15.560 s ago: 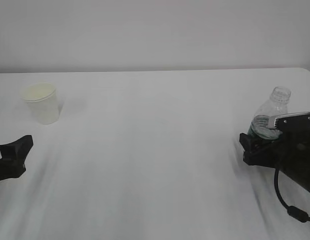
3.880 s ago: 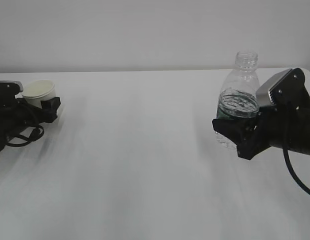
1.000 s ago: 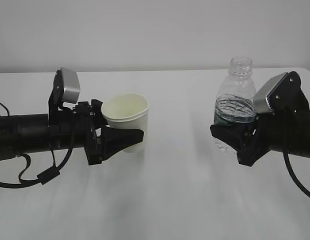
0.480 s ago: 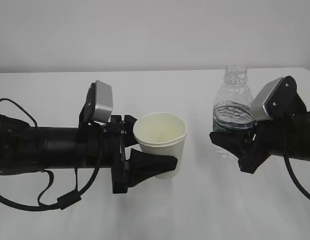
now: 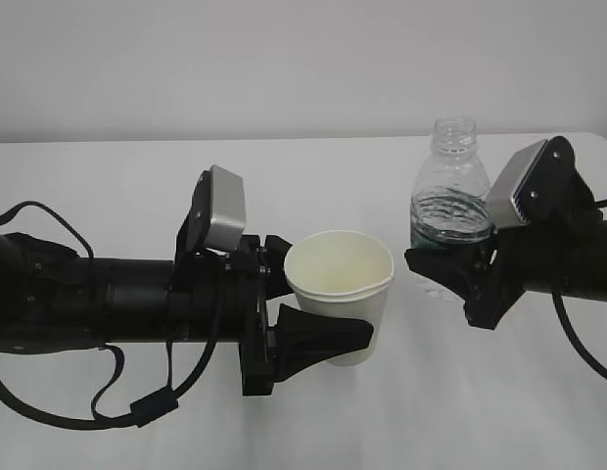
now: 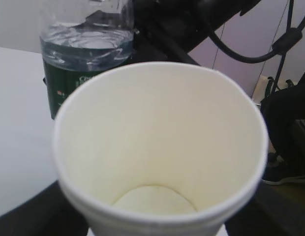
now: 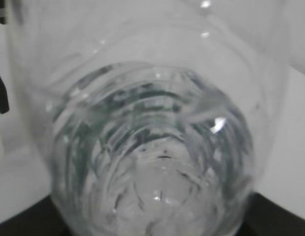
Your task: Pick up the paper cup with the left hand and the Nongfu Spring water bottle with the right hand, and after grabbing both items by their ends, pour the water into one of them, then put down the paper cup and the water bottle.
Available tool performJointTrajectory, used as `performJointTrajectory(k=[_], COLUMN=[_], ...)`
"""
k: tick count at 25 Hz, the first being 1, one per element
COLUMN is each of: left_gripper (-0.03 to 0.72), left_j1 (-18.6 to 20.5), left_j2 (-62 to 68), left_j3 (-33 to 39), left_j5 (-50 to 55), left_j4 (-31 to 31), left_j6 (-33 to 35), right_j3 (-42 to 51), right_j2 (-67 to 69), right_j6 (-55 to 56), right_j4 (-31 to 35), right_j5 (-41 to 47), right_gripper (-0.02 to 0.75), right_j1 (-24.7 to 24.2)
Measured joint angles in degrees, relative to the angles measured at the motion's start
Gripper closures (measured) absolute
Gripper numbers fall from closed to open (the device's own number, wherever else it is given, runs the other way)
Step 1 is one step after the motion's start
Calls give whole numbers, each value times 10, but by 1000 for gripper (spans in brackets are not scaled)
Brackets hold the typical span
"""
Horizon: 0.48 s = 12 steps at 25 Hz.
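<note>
The off-white paper cup (image 5: 339, 284) hangs upright above the table, with my left gripper (image 5: 341, 328) shut on its lower part. In the left wrist view the paper cup (image 6: 160, 147) fills the frame and its inside is dry and empty; the left gripper (image 6: 157, 227) shows only as dark fingers (image 6: 37, 214) at the bottom corners. The capless Nongfu Spring water bottle (image 5: 445, 201) hangs upright just right of the cup, held near its base by my right gripper (image 5: 446, 276). Water (image 5: 448, 217) fills it to about its green label. In the right wrist view the bottle (image 7: 152, 137) hides the jaws.
The white table (image 5: 137, 176) runs back to a plain pale wall. The left arm (image 5: 98, 299) lies low across the left half with a looping cable. The right arm (image 5: 568, 264) comes in from the right edge. The bottle (image 6: 86, 54) is held close beside the cup.
My left arm has carried the cup to the right and nearer the bottle. The right arm has shifted the bottle slightly left, still upright.
</note>
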Motion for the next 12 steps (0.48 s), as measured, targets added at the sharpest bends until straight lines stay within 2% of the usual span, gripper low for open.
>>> performJointTrajectory(k=[7, 12], left_gripper=[162, 162], left_j1=[0, 0], left_j2=[0, 0], left_j3=[0, 0], left_j5=[20, 32], left_j4=[-1, -1], left_j6=[0, 0], right_j3=[-20, -38], right_j2=[0, 0], right_j6=[9, 12], right_j4=[-29, -37], right_j5=[0, 24], right_gripper=[316, 316], right_j1=[3, 38])
